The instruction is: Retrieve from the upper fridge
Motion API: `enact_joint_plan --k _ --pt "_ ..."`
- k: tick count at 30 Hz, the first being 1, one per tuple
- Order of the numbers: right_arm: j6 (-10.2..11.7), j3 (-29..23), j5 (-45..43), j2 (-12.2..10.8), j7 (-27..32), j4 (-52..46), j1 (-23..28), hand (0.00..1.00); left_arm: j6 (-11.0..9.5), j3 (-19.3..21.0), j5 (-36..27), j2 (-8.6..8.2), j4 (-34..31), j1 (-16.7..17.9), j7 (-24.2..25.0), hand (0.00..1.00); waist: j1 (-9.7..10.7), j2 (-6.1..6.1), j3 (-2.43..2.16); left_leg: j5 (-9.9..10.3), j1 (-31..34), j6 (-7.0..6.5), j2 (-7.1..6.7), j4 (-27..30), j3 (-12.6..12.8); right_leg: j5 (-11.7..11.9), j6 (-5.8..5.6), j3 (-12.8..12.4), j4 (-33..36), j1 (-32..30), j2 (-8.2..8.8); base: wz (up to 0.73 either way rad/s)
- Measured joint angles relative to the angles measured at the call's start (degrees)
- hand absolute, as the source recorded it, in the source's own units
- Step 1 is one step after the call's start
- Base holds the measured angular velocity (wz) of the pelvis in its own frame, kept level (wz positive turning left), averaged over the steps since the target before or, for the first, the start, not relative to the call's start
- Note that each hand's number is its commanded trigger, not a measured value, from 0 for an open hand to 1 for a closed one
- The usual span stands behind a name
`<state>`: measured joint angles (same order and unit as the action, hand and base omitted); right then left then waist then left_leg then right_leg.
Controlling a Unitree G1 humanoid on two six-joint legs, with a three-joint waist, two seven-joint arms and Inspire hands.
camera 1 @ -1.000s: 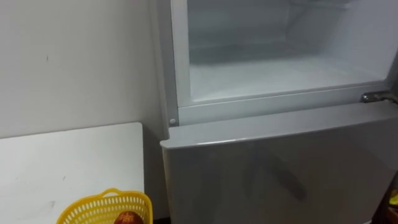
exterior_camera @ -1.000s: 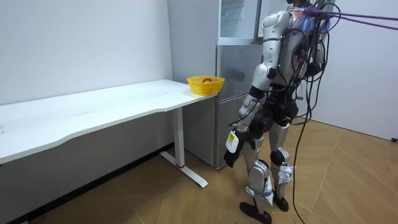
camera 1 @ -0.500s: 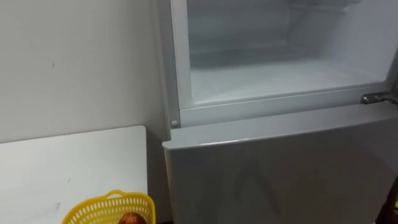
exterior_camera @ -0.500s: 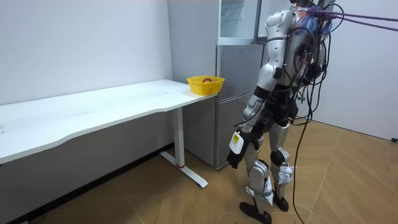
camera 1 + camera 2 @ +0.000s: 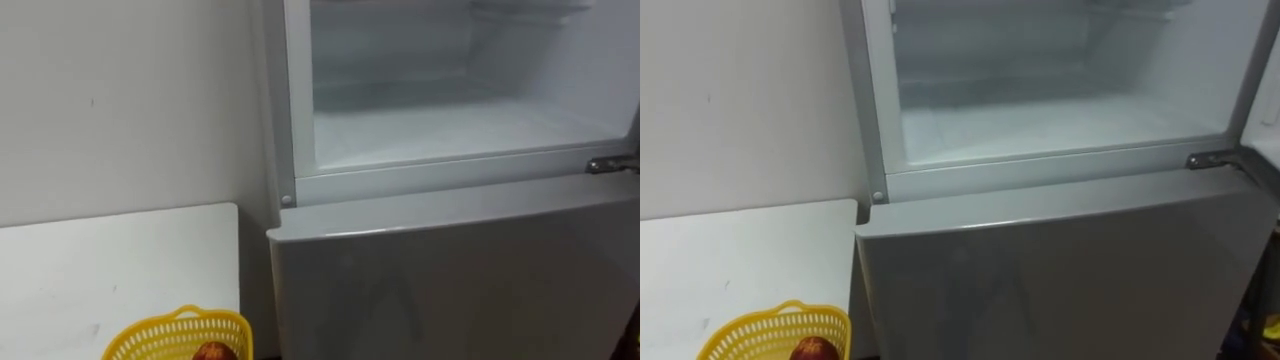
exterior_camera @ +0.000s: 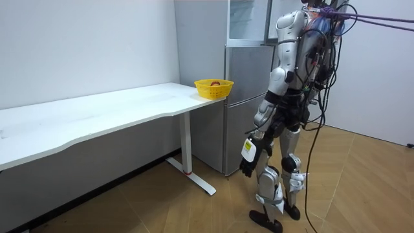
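Fruit (image 5: 212, 352), red, is seen from the left eye view inside a yellow basket (image 5: 150, 332) on the tabletop (image 5: 100, 270) left of the open upper fridge (image 5: 440, 135), as if collected there. In the room view the left robot hand (image 6: 248, 165) is hung low before the fridge, apparently unneeded; its state cannot be told.

White table (image 5: 120, 260): yellow basket (image 5: 150, 335), perhaps apple (image 5: 212, 352) inside.

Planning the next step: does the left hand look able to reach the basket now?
Probably not yet: the left hand hangs by the thigh, below the table; the basket sits on its corner.
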<state>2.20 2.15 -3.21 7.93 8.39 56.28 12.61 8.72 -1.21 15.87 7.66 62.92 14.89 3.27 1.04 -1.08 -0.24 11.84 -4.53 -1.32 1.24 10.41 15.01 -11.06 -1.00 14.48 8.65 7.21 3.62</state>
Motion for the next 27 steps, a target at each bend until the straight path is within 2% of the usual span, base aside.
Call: enact_joint_plan --k 2,7,11,13,16,18,20,23,27 --pt "-0.54 -0.02 0.82 0.01 -0.65 2.09 -1.43 0.00 -0.01 0.06 0.02 0.02 -0.04 -0.12 0.11 0.00 0.00 -0.21 0.04 0.01 0.05 0.00 0.00 0.09 0.01 -0.01 -0.02 0.01 -0.02 0.01 0.00 0.02" --pt "-1.21 -0.71 9.40 -0.05 -2.34 8.86 -3.86 0.00 0.16 1.18 0.05 0.12 0.18 -0.59 0.26 0.00 0.12 -0.81 0.27 0.06 -0.08 -0.02 -0.16 0.28 -0.74 -0.12 -0.11 0.46 -0.17 0.65 0.05 0.07" --pt "-3.11 -4.29 21.44 -0.16 -2.24 12.55 -3.67 0.00 1.05 2.36 0.25 -0.02 0.12 -0.34 0.82 0.00 0.44 -0.58 0.25 0.16 -0.14 -0.04 -0.30 0.30 -1.41 -0.16 -0.19 1.29 -0.64 1.34 0.13 0.10" --pt "-4.41 -8.40 28.38 -0.30 -2.52 13.88 -3.14 0.00 1.43 5.29 0.30 -0.05 0.01 0.15 1.04 0.00 1.33 -0.46 0.31 0.19 0.02 0.01 -0.37 0.52 -2.14 -0.22 -0.22 1.79 -0.96 1.81 0.09 0.16" --pt "-4.82 -14.68 36.51 -0.29 -3.55 15.52 -2.14 0.00 1.53 9.50 1.36 -0.05 -0.04 0.54 1.16 0.00 2.54 -0.30 0.27 0.21 0.11 0.05 -0.67 0.54 -3.42 -0.61 -0.23 2.56 -0.94 1.96 0.20 0.17" --pt "-4.89 -20.76 46.24 -0.28 -3.60 15.88 -1.78 0.00 1.39 12.46 2.03 -0.03 -0.02 1.27 1.10 0.00 3.74 -0.02 0.25 0.20 0.03 0.06 -0.78 0.44 -3.62 -0.87 -0.27 2.95 -0.81 2.03 0.31 0.08" --pt "-4.99 -23.87 53.08 -0.26 -3.53 17.27 -1.36 0.00 1.40 14.11 1.89 0.00 -0.12 1.75 0.89 0.00 4.59 -0.02 0.24 0.19 0.02 0.08 -0.81 0.43 -3.60 -0.87 -0.26 3.02 -0.79 2.13 0.31 0.00" --pt "-6.32 -29.28 65.81 -0.36 -3.20 17.57 -1.05 0.00 1.37 15.92 1.64 -0.01 -0.18 1.83 0.69 0.00 5.40 -0.07 0.20 0.19 0.01 0.07 -0.86 0.46 -3.60 -0.91 -0.31 3.01 -0.75 2.13 0.38 0.00" --pt "-7.03 -36.13 78.18 -0.35 -2.75 17.68 -2.26 0.00 1.28 16.83 1.66 0.18 -0.38 1.34 -0.40 0.00 7.09 -0.44 -0.12 0.19 0.23 0.06 -0.89 0.38 -3.54 -1.04 -0.35 2.95 -0.72 1.80 0.39 0.00"
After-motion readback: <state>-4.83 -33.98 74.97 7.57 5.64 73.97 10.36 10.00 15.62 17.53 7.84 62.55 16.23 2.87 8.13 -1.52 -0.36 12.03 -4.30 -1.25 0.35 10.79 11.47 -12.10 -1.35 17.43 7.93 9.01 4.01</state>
